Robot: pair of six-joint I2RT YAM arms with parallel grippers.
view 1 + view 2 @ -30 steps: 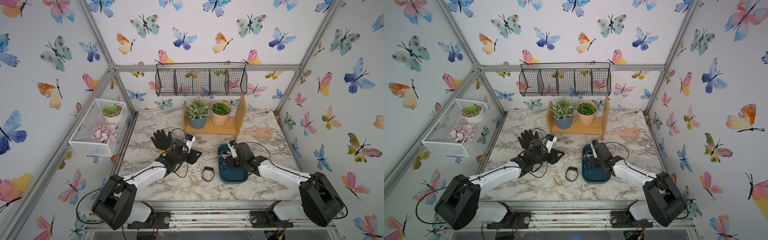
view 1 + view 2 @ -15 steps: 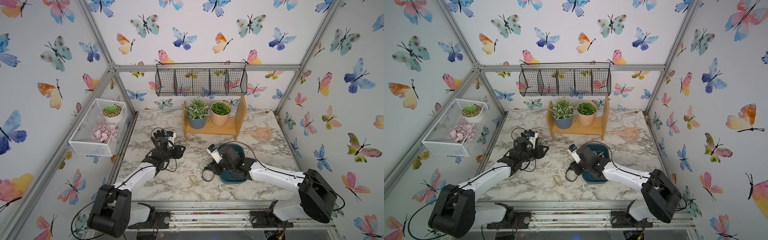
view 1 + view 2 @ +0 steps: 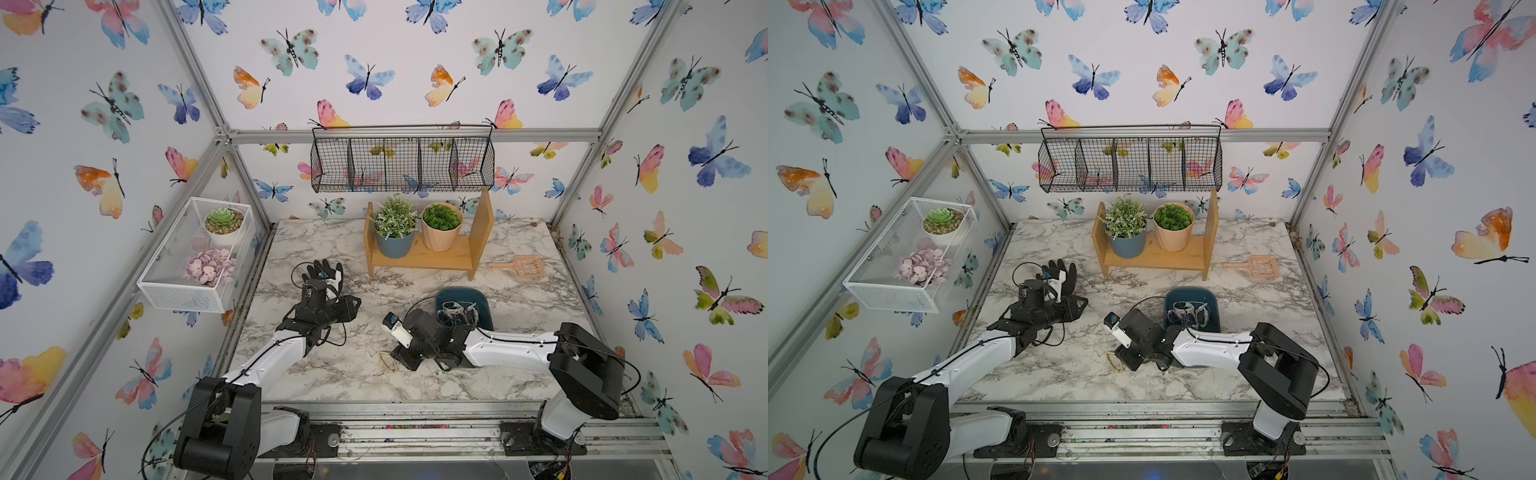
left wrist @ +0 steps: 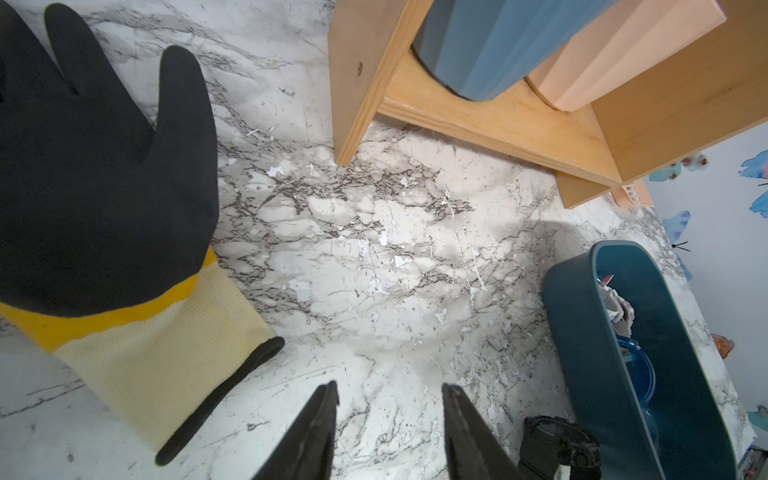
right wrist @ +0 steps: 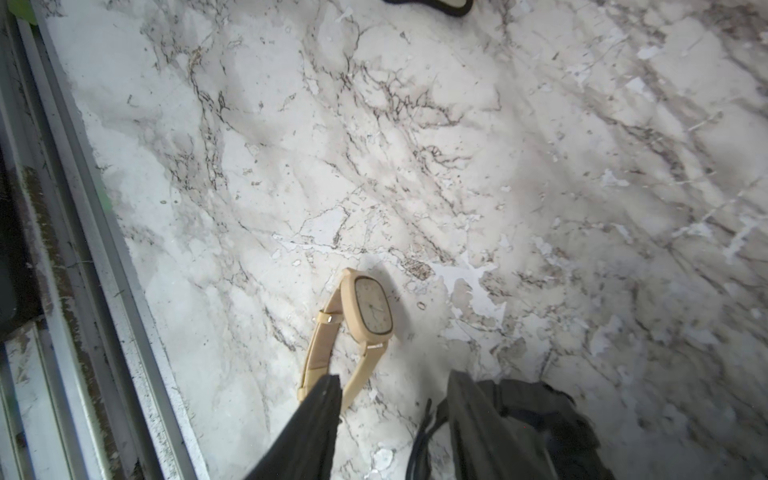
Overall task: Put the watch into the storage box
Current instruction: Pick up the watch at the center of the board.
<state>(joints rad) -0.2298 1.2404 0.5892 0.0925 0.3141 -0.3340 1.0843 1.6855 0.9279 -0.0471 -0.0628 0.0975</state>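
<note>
The teal storage box point(image 3: 482, 300) point(image 3: 1210, 298) point(image 4: 590, 353) sits right of centre on the marble table with several small things in it. Two watches lie to the left of it. A beige watch point(image 5: 368, 309) point(image 3: 388, 362) rests face up. A black watch point(image 5: 552, 411) is hidden under the right arm in both top views. My right gripper point(image 5: 392, 376) point(image 3: 405, 358) hangs open just above them, one finger over the beige strap ends, the other in front of the black watch, whose strap edge shows between them. My left gripper point(image 4: 390, 385) point(image 3: 351, 306) is open over bare marble.
A black and yellow glove point(image 4: 91, 187) point(image 3: 322, 272) lies by the left gripper. At the back stand a wooden shelf point(image 3: 428, 257) with two potted plants and a pink scoop point(image 3: 525, 266). A black wire basket point(image 3: 401, 160) and a white mesh basket point(image 3: 195, 253) hang on the walls.
My right arm has swung from above the storage box leftward and forward, and now covers the black watch. My left arm has drawn back towards the glove.
</note>
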